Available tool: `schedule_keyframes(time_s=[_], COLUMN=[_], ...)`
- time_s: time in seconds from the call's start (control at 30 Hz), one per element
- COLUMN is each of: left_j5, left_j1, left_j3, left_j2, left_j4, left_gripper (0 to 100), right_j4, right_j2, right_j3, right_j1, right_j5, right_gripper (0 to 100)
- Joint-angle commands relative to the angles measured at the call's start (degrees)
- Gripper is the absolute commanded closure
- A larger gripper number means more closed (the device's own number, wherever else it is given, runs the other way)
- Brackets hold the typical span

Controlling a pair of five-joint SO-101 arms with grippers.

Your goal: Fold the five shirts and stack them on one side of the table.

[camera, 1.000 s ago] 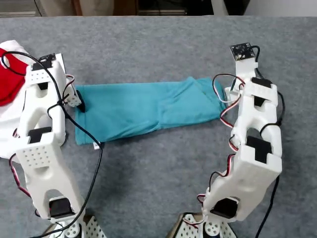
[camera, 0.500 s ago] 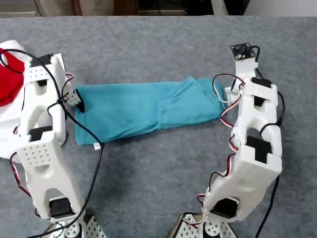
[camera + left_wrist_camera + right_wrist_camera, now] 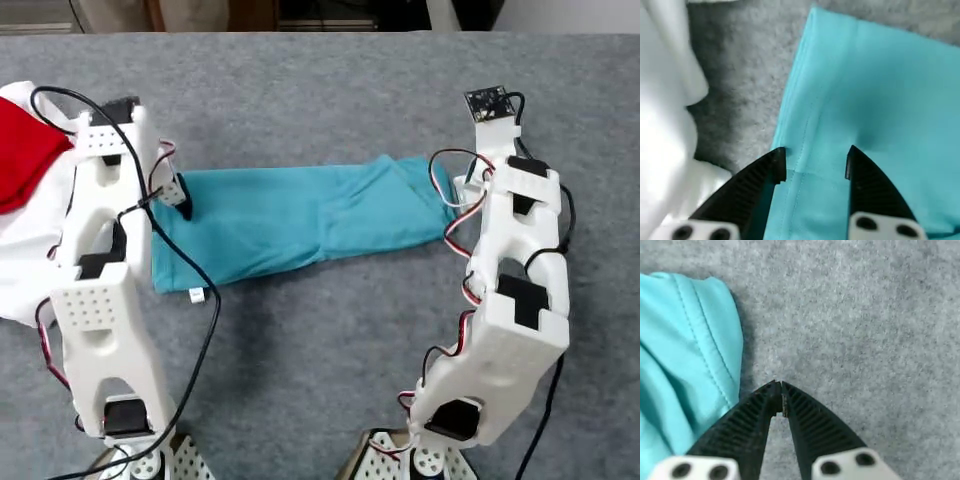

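High view: a teal cotton shirt folded into a long band (image 3: pixel 300 220) lies across the middle of the grey felt-covered table (image 3: pixel 320 100), running from 9 o'clock to 3 o'clock, slightly rumpled toward its 3 o'clock end. The left gripper (image 3: pixel 180 200) sits at the band's 9 o'clock end. In the left wrist view this gripper (image 3: pixel 815 160) has its black ribbed fingers spread apart over the shirt's stitched hem (image 3: pixel 800 125), with nothing pinched between them; whether the tips touch the cloth cannot be told. In the right wrist view the right gripper (image 3: pixel 779 390) has its fingers pressed together, holding nothing, over bare table just beside the shirt's rounded 3 o'clock end (image 3: pixel 695 330). A red cloth (image 3: pixel 25 160) lies on a white cloth (image 3: pixel 30 260) at the table's 9 to 10 o'clock edge, close to the left arm.
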Motion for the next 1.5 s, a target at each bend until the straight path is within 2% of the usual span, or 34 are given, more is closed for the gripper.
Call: schedule_keyframes(time_s=[0.0,0.3,0.53,0.8,1.07,1.2,1.27,1.4,1.47], left_j5=[-0.18,-5.27,-6.77,-6.42,-3.78,-3.78,-3.78,-4.13,-4.22], left_j1=[-2.11,-6.24,-4.31,-2.46,-2.37,-1.58,-2.20,-5.19,-5.89], left_j3=[-1.32,-1.32,-0.70,7.38,8.44,8.35,6.42,-2.81,-8.35], left_j2=[0.40,1.45,1.54,1.63,1.54,0.92,0.92,0.92,0.92], left_j4=[-0.70,-0.70,-0.97,-8.09,-9.23,-9.14,-8.09,-0.26,3.69], left_gripper=[80,80,80,80,98,98,98,98,98], right_j4=[-0.88,-0.88,-0.88,-0.88,-0.97,-0.97,-1.14,-2.37,-2.99], right_j2=[-0.22,-0.13,-0.13,-0.13,-0.22,-0.31,-0.40,-0.40,-0.40], right_j3=[-3.56,-3.56,-3.56,-3.47,-3.56,-3.56,-3.56,-3.56,-4.26], right_j1=[0.48,0.40,0.40,0.48,0.66,0.75,0.92,2.24,3.74], right_j5=[-0.44,-0.44,-0.53,-0.53,-0.53,-0.53,-0.53,-0.97,-4.40], right_gripper=[99.3,99.3,99.3,99.3,99.3,99.3,99.3,99.3,99.3])
